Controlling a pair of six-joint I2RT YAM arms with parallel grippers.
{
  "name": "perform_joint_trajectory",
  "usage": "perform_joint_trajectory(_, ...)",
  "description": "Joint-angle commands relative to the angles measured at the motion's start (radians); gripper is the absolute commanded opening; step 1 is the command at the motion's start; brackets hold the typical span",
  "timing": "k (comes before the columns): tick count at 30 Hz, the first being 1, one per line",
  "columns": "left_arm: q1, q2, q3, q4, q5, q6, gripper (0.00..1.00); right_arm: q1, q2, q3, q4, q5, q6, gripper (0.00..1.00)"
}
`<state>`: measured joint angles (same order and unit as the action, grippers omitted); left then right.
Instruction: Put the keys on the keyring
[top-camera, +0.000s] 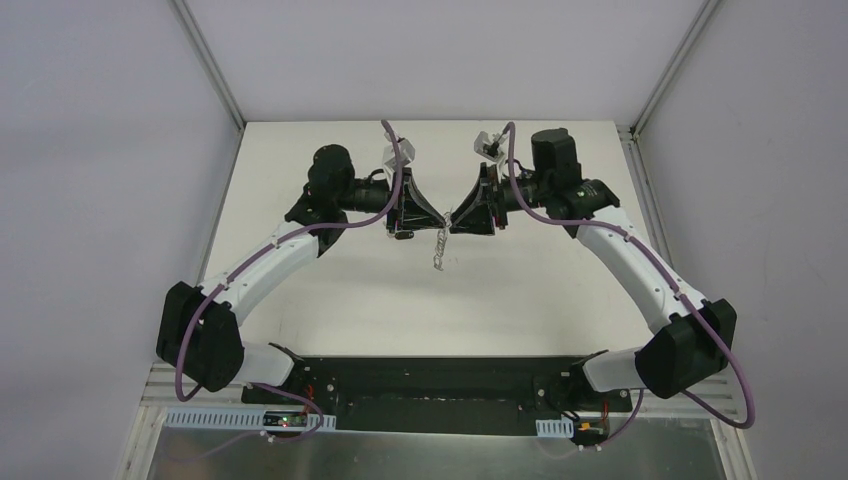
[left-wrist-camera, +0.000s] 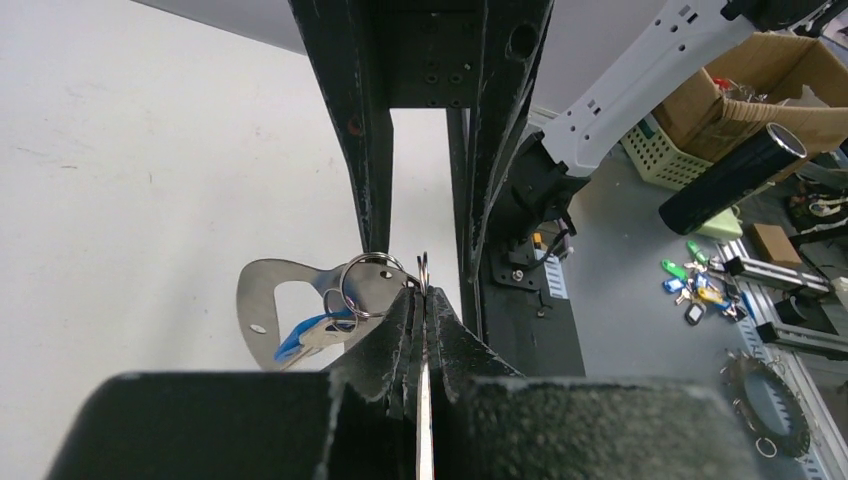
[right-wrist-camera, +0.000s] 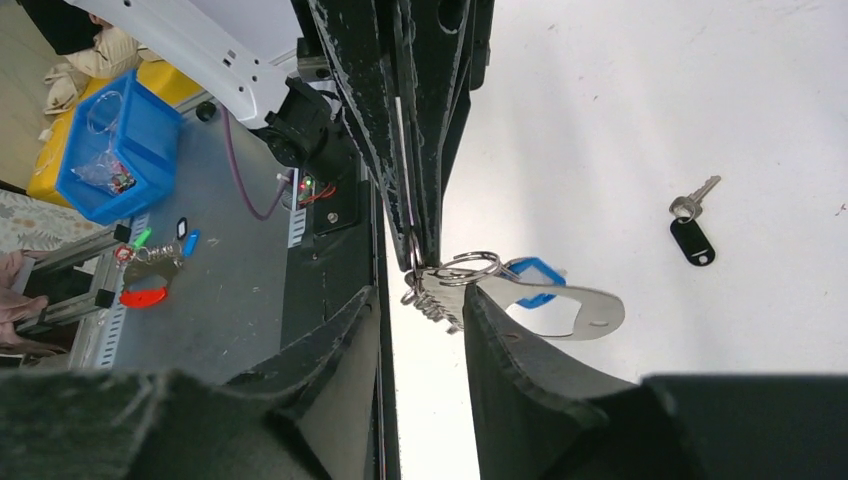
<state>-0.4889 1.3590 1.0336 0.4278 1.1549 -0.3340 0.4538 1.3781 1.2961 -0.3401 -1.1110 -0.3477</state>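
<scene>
My left gripper (top-camera: 440, 217) (left-wrist-camera: 424, 297) is shut on the edge of a split ring of the keyring (left-wrist-camera: 372, 285) (right-wrist-camera: 466, 267), held above the table's middle. From the rings hang a flat silver plate (left-wrist-camera: 258, 300) (right-wrist-camera: 575, 306), a short chain (top-camera: 440, 250) (right-wrist-camera: 436, 304) and the key with the blue tag (left-wrist-camera: 298, 338) (right-wrist-camera: 536, 272). My right gripper (top-camera: 458, 220) (right-wrist-camera: 420, 295) faces it tip to tip, open, its fingers (right-wrist-camera: 497, 345) either side of the chain and holding nothing. The black-headed key (right-wrist-camera: 691, 240) lies flat on the white table (right-wrist-camera: 650, 110), apart from both grippers.
White walls close in the table (top-camera: 300, 300) on the left, right and back. Off the table's near edge lie a cardboard box (left-wrist-camera: 765, 85), a black cylinder (left-wrist-camera: 733, 180), a bunch of coloured keys (left-wrist-camera: 700, 285) and a blue bin (right-wrist-camera: 120, 145).
</scene>
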Motion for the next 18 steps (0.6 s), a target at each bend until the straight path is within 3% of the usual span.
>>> perform_joint_trajectory(1, 0.007, -0.029, -0.015, 0.127, 0.021, -0.085, 0.0, 0.021, -0.029, 0.002, -0.019, 0.045, -0.062, 0.36)
perform_joint_trajectory(18, 0.006, -0.019, -0.035, 0.12, 0.004, -0.086, 0.0, 0.05, -0.006, 0.028, -0.013, 0.011, -0.043, 0.03)
